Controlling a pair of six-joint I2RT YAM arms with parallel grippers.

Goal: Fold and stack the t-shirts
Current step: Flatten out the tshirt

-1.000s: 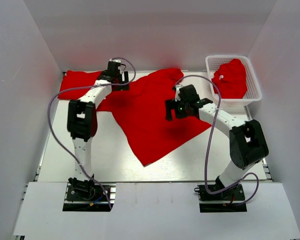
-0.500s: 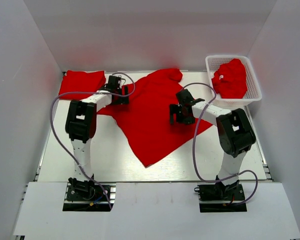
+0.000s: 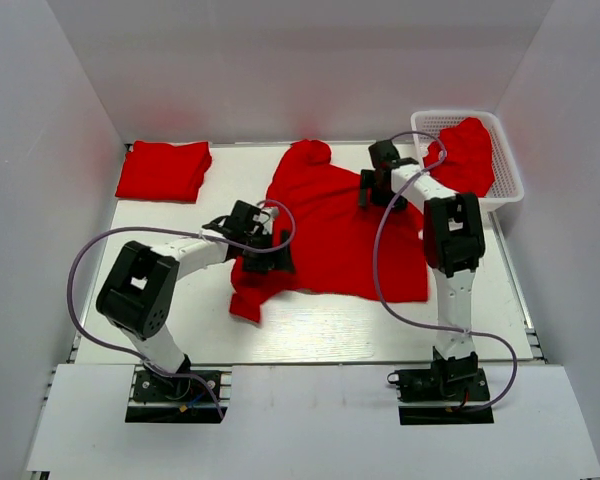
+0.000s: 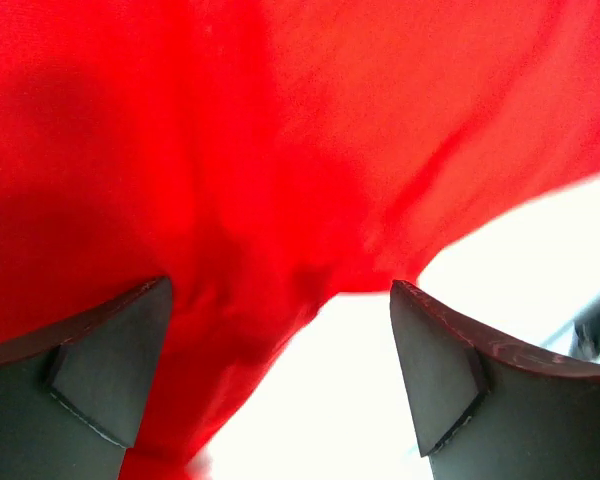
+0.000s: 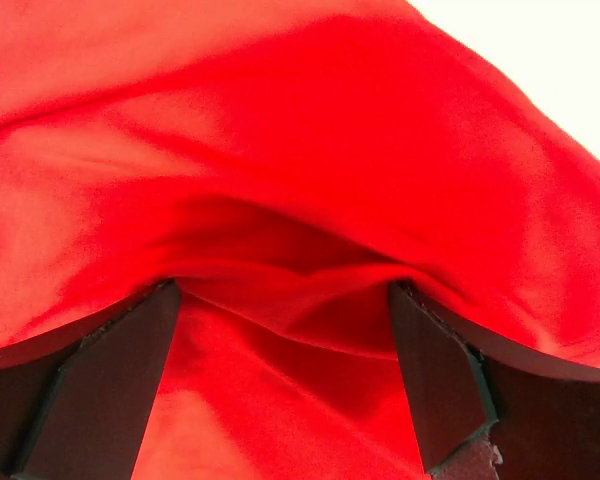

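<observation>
Spreading the open t-shirt (image 3: 335,235) flat looks like the step in hand, judging by how it lies mid-desk with both arms reaching onto it.

The left pincer (image 3: 273,255) is at the shirt's left edge. Its wrist view shows the jaws wide apart, with bunched cloth ahead of them and nothing clamped. The right pincer (image 3: 372,190) is over the far right part of the shirt, near the basket (image 3: 510,165). It is equally wide open, with a soft ridge of fabric lying across the gap.

To do this well, each pincer should take only the top layer near an edge. The two should then draw apart evenly, keeping low over the desk (image 3: 320,325) so the cloth slides rather than lifts. The near-left corner is rumpled and tucked under, so it needs pulling out before any fold.

The shirt is bright red and limp, mostly flat across its middle and right, with a straight near hem. A folded t-shirt (image 3: 163,170) rests at the far left of the desk, and a crumpled t-shirt (image 3: 465,150) sits in the basket.
</observation>
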